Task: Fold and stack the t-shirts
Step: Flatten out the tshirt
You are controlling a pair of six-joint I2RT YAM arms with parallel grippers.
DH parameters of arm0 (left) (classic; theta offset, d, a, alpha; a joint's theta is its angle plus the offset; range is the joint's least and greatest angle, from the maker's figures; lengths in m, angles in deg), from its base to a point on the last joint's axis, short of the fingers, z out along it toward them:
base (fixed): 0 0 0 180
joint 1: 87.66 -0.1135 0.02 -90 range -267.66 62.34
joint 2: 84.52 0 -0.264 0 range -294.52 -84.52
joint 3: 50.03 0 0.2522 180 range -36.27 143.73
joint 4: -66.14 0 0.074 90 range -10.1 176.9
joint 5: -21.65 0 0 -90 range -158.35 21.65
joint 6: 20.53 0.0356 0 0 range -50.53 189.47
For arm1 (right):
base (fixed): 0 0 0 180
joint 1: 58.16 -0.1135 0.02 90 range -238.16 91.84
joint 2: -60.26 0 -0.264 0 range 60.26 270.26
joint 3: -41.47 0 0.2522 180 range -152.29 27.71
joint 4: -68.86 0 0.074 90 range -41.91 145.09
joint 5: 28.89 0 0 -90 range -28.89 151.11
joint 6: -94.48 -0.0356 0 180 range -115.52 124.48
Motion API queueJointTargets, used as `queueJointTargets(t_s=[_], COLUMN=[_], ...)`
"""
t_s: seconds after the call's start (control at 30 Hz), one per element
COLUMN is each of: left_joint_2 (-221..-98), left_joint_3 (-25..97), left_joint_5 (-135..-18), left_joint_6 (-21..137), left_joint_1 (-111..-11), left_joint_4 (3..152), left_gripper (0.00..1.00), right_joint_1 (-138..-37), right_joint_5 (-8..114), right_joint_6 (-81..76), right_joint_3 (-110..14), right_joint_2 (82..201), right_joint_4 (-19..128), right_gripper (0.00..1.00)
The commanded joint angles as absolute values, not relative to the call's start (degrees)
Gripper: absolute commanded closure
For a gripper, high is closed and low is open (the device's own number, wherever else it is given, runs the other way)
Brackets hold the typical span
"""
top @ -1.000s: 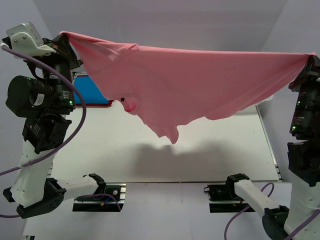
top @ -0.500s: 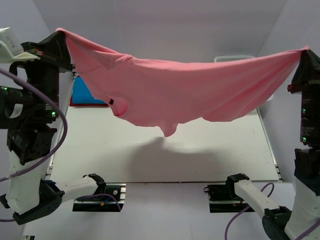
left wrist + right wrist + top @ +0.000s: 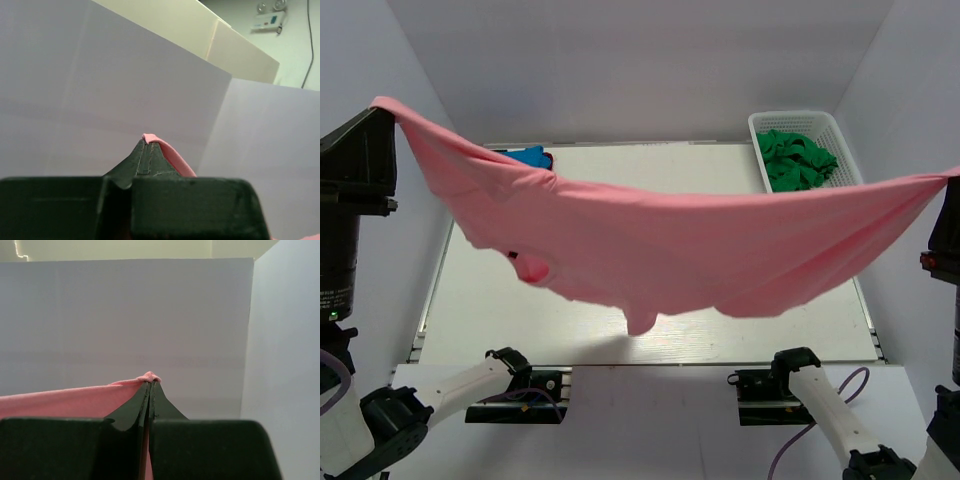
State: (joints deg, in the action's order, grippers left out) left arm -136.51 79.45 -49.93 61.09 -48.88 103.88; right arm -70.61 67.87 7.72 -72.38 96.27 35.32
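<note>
The salmon pink t-shirt (image 3: 660, 250) hangs stretched in the air between my two grippers, sagging in the middle above the table. My left gripper (image 3: 382, 108) is shut on one corner of it at the upper left. The cloth pokes out at its fingertips in the left wrist view (image 3: 150, 138). My right gripper (image 3: 952, 176) is shut on the other corner at the right edge. The pinched pink cloth (image 3: 150, 377) also shows in the right wrist view. Dark green t-shirts (image 3: 798, 158) lie in the basket. A bright blue t-shirt (image 3: 525, 156) and a bit of red peek out at the far left.
A white plastic lattice basket (image 3: 764, 122) stands at the table's far right corner. The white table (image 3: 650, 180) is walled by pale panels on three sides. The arm bases sit at the near edge.
Both grippers have moved nearer the camera and further apart with the pink shirt. The shirt now hangs lower in the view, uncovering the basket and the far part of the table.
</note>
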Motion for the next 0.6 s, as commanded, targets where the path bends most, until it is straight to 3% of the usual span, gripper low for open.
queueJointTargets(t_s=[0.0, 0.2, 0.33, 0.57], left_joint_2=[-138.0, -138.0, -133.4, -130.9], left_joint_3=[79.1, 72.6, 54.0, 30.3], left_joint_5=[-54.5, -49.6, -43.8, -28.7], left_joint_6=[58.9, 58.9, 56.6, 46.2], left_joint_1=[-49.2, -49.2, -49.2, -49.2], left_joint_4=[106.0, 105.4, 98.6, 100.1], left_gripper=[1.0, 1.0, 1.0, 1.0], right_joint_1=[-70.6, -70.5, -70.6, -70.5], right_joint_5=[67.0, 67.2, 69.8, 65.5], right_joint_6=[4.8, -0.9, -7.1, -16.3], right_joint_3=[-69.5, -56.5, -45.9, -22.3], right_joint_2=[94.8, 92.3, 90.0, 88.5], right_joint_4=[36.7, 41.4, 42.7, 42.7], right_gripper=[1.0, 1.0, 1.0, 1.0])
